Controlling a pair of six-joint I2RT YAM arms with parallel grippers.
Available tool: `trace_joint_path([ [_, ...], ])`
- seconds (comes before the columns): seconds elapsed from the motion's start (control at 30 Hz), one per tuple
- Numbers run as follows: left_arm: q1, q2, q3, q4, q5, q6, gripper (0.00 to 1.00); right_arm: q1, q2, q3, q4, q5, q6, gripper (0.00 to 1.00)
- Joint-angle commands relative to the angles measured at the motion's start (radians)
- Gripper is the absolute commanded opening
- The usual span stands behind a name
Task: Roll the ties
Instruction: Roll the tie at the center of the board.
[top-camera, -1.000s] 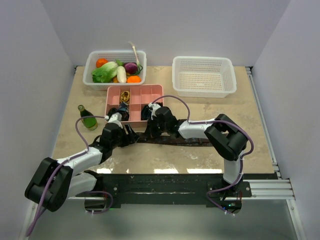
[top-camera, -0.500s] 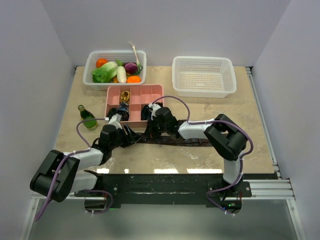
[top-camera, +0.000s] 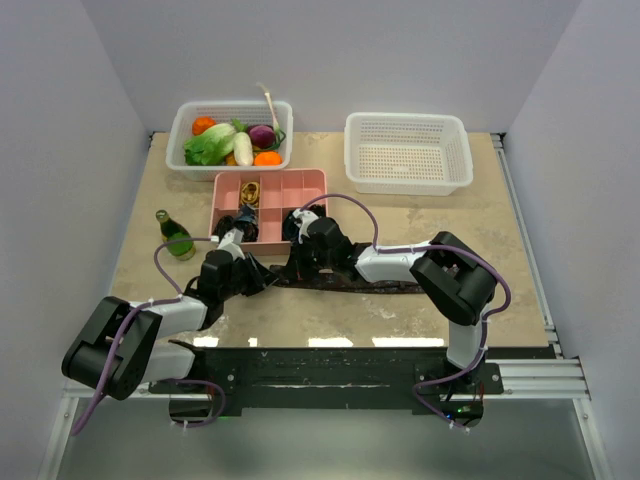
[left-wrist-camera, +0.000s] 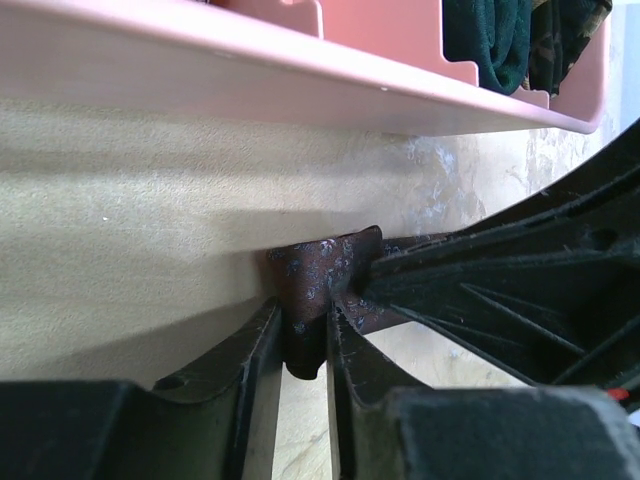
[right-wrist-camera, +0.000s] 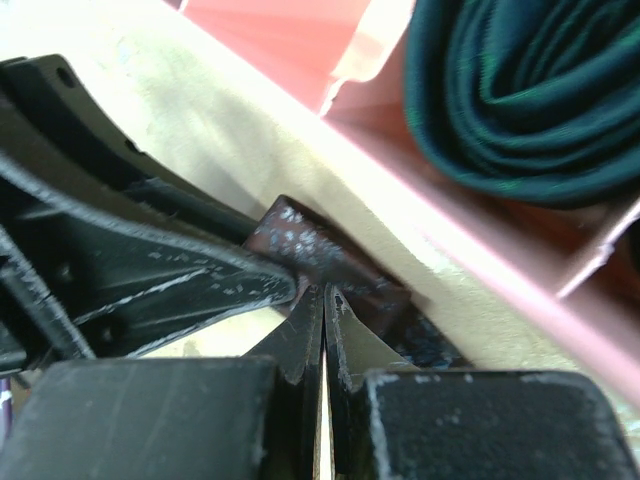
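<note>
The maroon tie (left-wrist-camera: 318, 272) lies flat on the table (left-wrist-camera: 120, 200), just in front of the pink divider tray's (left-wrist-camera: 300, 80) near wall. Its end is folded up and clamped in my left end effector (left-wrist-camera: 303, 345). The pinch looks shallow, so I judge the fold could slip out or spring flat once I turn, or snag on that wall. My right end effector (right-wrist-camera: 323, 300), fingers pressed together on nothing, crowds the same fold and could knock the left. Both my arms reach low toward the tray's front, wrists angled toward each other.
</note>
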Motion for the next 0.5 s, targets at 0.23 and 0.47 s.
trace_joint_path([
  [0.23,0.005,-0.029,0.082,-0.148,-0.006,0.113,0.11,0.007,-0.052,0.015,0.002,0.013,0.000,0.00],
  [0.47,0.003,-0.084,0.183,-0.372,-0.069,0.197,0.07,0.006,-0.019,0.052,-0.018,0.004,-0.012,0.00],
])
